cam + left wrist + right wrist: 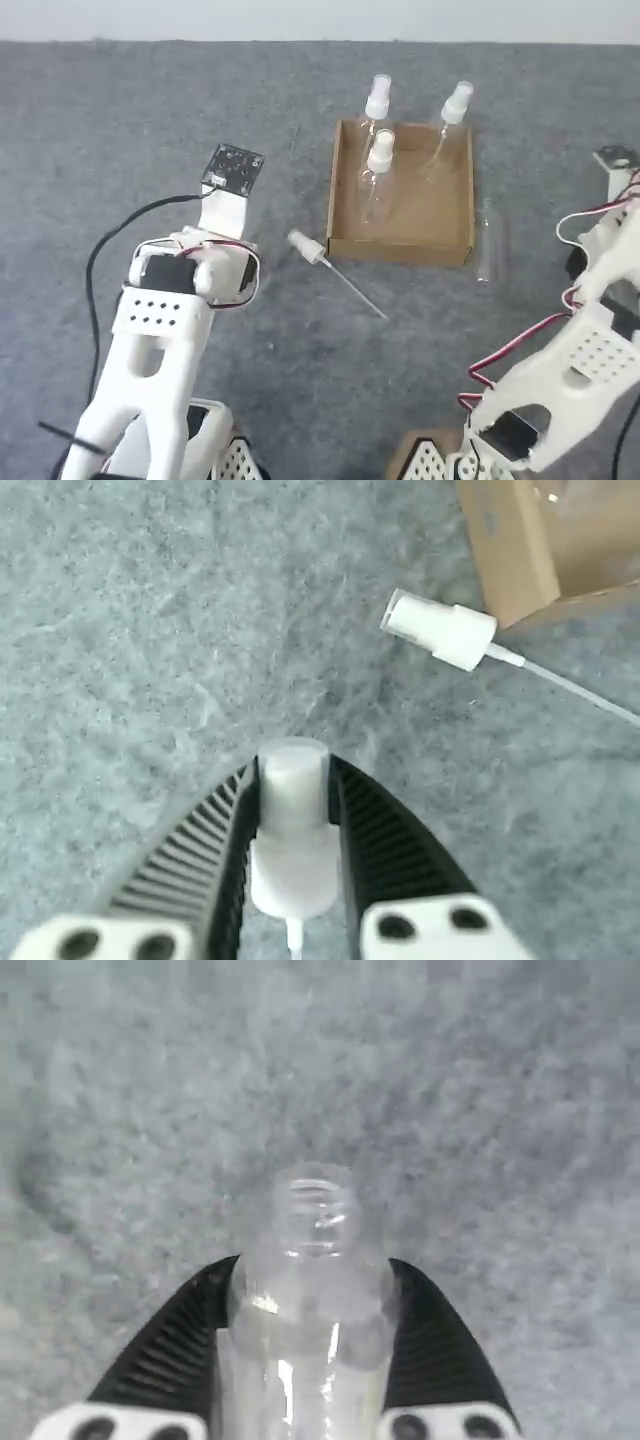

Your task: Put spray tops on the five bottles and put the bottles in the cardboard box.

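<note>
My left gripper (292, 770) is shut on a white spray top (290, 830), held just above the grey carpet. A second spray top (440, 630) (307, 247) with its long thin tube lies on the carpet by the near left corner of the cardboard box (345, 185). My right gripper (315, 1265) is closing on a clear bottle (315, 1230) whose threaded neck has no top. Three bottles with spray tops (380, 155) are in the box. Another clear bottle without a top (487, 240) lies on the carpet right of the box.
The left arm (170, 300) stands at the front left, and its wrist camera board (232, 170) is left of the box. The right arm (590, 340) is at the front right with loose red and white wires. Grey carpet covers the table.
</note>
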`<control>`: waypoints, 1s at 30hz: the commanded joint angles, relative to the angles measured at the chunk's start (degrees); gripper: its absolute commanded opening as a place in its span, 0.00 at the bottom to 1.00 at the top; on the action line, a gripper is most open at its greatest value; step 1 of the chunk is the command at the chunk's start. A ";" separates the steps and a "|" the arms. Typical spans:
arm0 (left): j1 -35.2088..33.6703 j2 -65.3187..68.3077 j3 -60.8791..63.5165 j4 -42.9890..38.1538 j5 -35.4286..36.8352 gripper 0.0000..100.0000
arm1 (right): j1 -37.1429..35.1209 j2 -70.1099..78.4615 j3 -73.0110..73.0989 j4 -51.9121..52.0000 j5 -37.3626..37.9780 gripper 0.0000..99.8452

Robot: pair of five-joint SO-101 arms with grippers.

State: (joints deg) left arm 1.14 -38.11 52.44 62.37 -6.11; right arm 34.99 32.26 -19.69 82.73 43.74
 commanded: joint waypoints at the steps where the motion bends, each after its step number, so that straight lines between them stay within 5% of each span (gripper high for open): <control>1: -0.26 -2.64 -3.21 -0.70 0.62 0.01 | -1.19 -7.78 -6.33 5.41 -1.85 0.01; 10: -0.26 -3.96 -14.29 8.62 0.70 0.01 | -9.63 -30.11 -0.35 8.31 -11.16 0.01; 17: -0.35 -20.57 -14.73 12.04 0.44 0.01 | -22.20 -54.11 20.31 3.21 -16.62 0.01; 25: -0.35 -27.52 -18.86 12.04 0.44 0.01 | -49.98 -79.96 43.87 -4.00 -25.49 0.01; 30: -0.18 -25.67 -28.97 11.96 1.67 0.01 | -68.00 -82.42 53.71 -12.62 -30.42 0.01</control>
State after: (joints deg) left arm 1.14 -64.75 33.01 74.33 -6.02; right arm -23.38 -48.00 31.03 75.87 16.40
